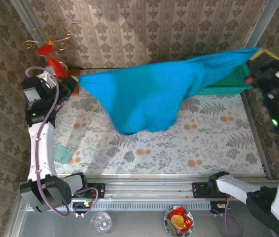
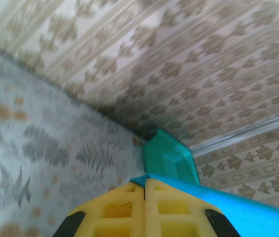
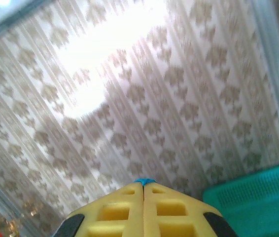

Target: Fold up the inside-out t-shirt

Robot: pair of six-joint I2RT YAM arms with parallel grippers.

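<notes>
T-shirt [image 1: 144,98] aloft between left hand [image 1: 73,80] and right hand [image 1: 259,53], both clamped on it.

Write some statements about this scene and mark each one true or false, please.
1. The t-shirt hangs in the air, stretched between the left gripper and the right gripper. True.
2. The left gripper is open. False: it is shut on the t-shirt's edge.
3. The teal basket stands at the far right of the table. True.
4. The t-shirt lies folded in the teal basket. False: it is unfolded, held above the table.
</notes>
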